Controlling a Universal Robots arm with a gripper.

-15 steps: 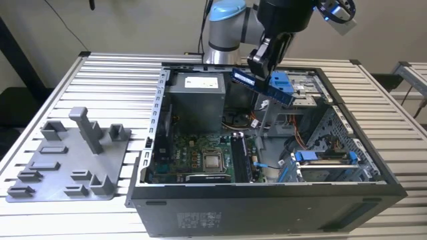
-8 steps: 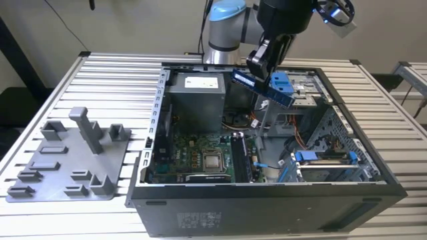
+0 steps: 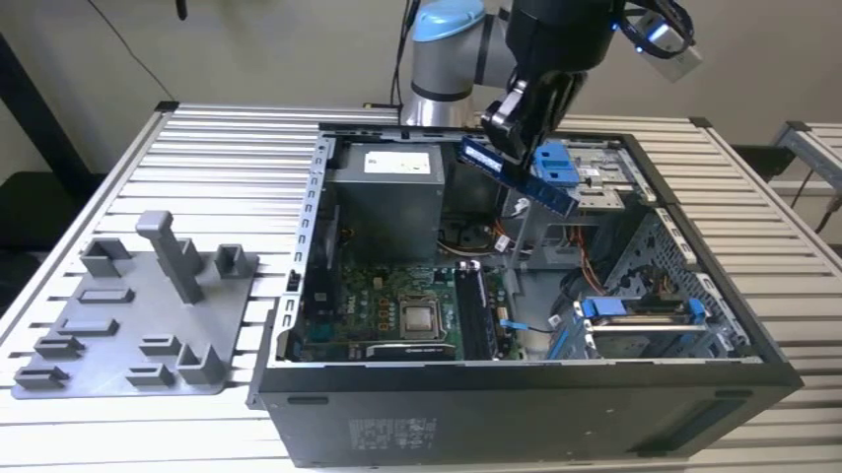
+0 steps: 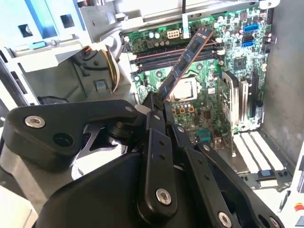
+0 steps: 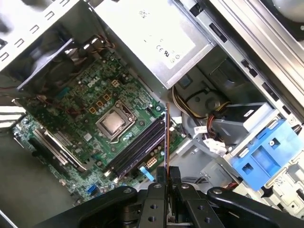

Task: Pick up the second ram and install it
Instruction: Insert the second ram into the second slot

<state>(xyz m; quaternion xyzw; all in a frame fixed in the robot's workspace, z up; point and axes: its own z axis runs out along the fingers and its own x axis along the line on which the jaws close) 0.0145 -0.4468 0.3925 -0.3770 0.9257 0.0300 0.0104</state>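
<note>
**Kid:** Pincer (image 3: pixel 504 146) first. What is it doing?

**Friend:** It hangs over the big open computer case (image 3: pixel 526 419). Its two fingers are closed to a thin gap, and they squeeze the second ram (image 3: pixel 542 189) near its middle.

**Kid:** So the stick is up in the air?

**Friend:** Yes. It is well apart from the grey tray (image 3: pixel 132 325) and near the case's open top. It is tilted, with one end lower, toward the exterior view's right. I see it touch nothing but the fingers.

**Kid:** What is under it?

**Friend:** The green motherboard (image 4: pixel 213 80) lies at the bottom of the case. In the second wrist view the second ram (image 4: pixel 186 59) pokes out across the long dark memory slots (image 4: pixel 152 58).

**Kid:** Which step is this?

**Friend:** I think the picking up is done, and this is the carrying to the slots. The stick is not in a slot yet.

**Kid:** What does going in need?

**Friend:** I guess the stick must lie along an empty slot, edge down, and then get a straight push. In the first wrist view the second ram (image 5: pixel 166 137) looks like a thin line near the slots.
</note>
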